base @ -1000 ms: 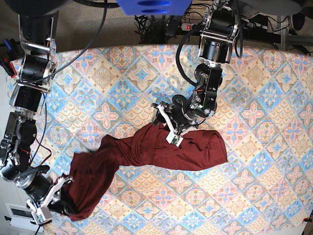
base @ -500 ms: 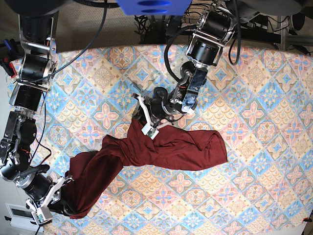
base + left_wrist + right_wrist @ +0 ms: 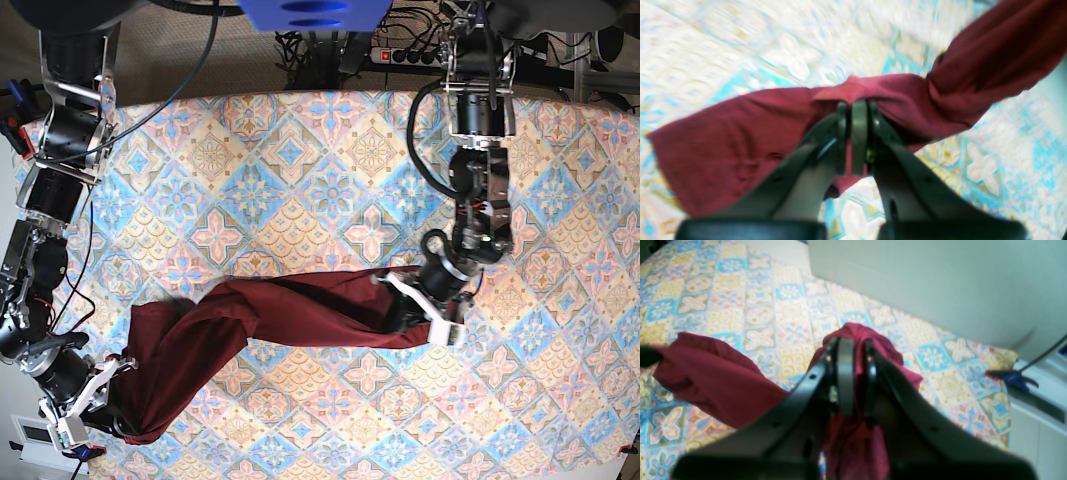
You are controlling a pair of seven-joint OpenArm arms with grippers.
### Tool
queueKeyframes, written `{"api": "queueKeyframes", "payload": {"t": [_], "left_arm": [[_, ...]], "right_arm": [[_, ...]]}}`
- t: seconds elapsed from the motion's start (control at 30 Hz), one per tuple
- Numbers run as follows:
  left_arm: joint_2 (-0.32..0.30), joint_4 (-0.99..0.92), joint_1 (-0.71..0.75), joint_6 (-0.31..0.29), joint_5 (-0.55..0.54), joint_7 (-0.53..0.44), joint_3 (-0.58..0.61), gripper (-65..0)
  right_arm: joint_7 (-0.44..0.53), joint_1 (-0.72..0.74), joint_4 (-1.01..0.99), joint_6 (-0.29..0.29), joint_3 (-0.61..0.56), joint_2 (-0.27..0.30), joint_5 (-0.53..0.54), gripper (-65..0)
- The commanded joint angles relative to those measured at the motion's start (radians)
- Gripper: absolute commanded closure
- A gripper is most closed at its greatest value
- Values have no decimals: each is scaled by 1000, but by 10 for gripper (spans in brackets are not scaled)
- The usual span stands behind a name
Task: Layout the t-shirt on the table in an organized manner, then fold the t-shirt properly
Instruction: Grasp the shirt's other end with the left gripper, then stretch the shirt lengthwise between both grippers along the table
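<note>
The dark maroon t-shirt [image 3: 290, 310] lies as a long twisted band across the table [image 3: 300, 150], from the lower left to right of centre. My left gripper [image 3: 425, 312] is at the band's right end, shut on a fold of the fabric. The left wrist view shows the t-shirt [image 3: 723, 143] pinched between the closed fingers of the left gripper [image 3: 853, 108]. My right gripper [image 3: 85, 408] is at the front-left corner, shut on the other bunched end. In the right wrist view, the right gripper [image 3: 853, 346] has the t-shirt [image 3: 713, 380] hanging from between its fingers.
A blue clamp [image 3: 1017, 377] sits on the table's edge beside a pale grey wall [image 3: 940, 283]. A power strip and cables [image 3: 405, 52] lie behind the table's far edge. A small white device [image 3: 30, 436] is just off the front-left corner.
My left gripper swung right, open, from near the middle of the t-shirt, then closed on the fabric at the band's right end. The right gripper drifted slightly toward the front-left corner, still gripping.
</note>
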Motion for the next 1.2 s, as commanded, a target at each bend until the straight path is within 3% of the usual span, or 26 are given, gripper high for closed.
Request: {"api": "queueKeyframes", "payload": {"t": [0.0, 0.17, 0.4, 0.67, 0.93, 1.17], "left_arm": [[-19, 24, -42, -6, -42, 1, -21, 0], [-88, 78, -82, -33, -168, 54, -114, 0], [-208, 67, -255, -69, -268, 125, -174, 0], [-349, -206, -573, -69, -366, 117, -176, 0], [-384, -492, -878, -69, -360, 56, -153, 0], [-401, -610, -1032, -70, -360, -35, -67, 0]], "right_arm": [[35, 37, 16, -1, 9, 24, 22, -2], [41, 45, 13, -1, 9, 41, 17, -2], [36, 177, -93, -1, 0, 42, 22, -2], [45, 373, -359, -1, 0, 36, 17, -2], [98, 556, -552, -1, 0, 19, 16, -2], [134, 658, -590, -1, 8, 19, 20, -2]]}}
